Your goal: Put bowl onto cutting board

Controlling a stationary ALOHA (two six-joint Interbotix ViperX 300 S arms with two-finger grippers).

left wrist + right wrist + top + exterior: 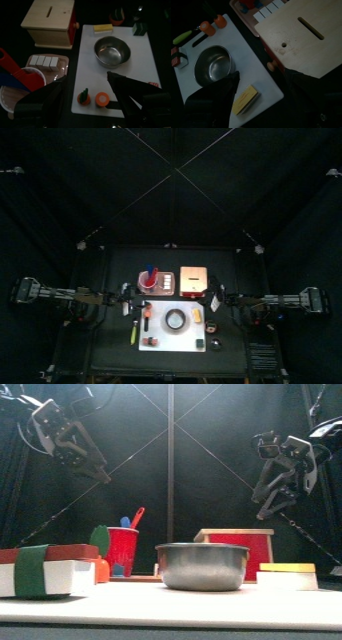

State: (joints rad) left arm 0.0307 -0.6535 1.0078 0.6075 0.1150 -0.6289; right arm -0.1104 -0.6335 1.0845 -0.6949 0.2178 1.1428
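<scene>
Bowl [111, 51]: small, round, metallic grey, upright, resting on the cutting board [137, 75] near its middle; nothing grips it. In the front view the bowl [203, 565] stands at the centre.

Cutting board: large white rectangle lying flat on the black worktop [114, 353]. It also carries a yellow block [102, 28] near one short edge, clear of the bowl, and an orange carrot-like toy [101, 99] with a second small orange piece [83, 96] beside it near the opposite edge.

Wooden box [51, 20]: pale, with a slot in its top, just beside the board's long edge. In the right wrist view the box [304, 37] shows a slot and a small hole.

Red cup [122, 549]: upright, holding a red tool and a blue one, behind the bowl toward the left.

Left pincer [85, 95]: jaws spread wide, holding nothing, raised above the board's end, apart from the bowl.

Right pincer [261, 87]: raised above the board and box; jaws spread, nothing between them.

Both arms hang high behind the items in the front view, left pincer [83, 456] and right pincer [277, 494] well above the worktop.
</scene>
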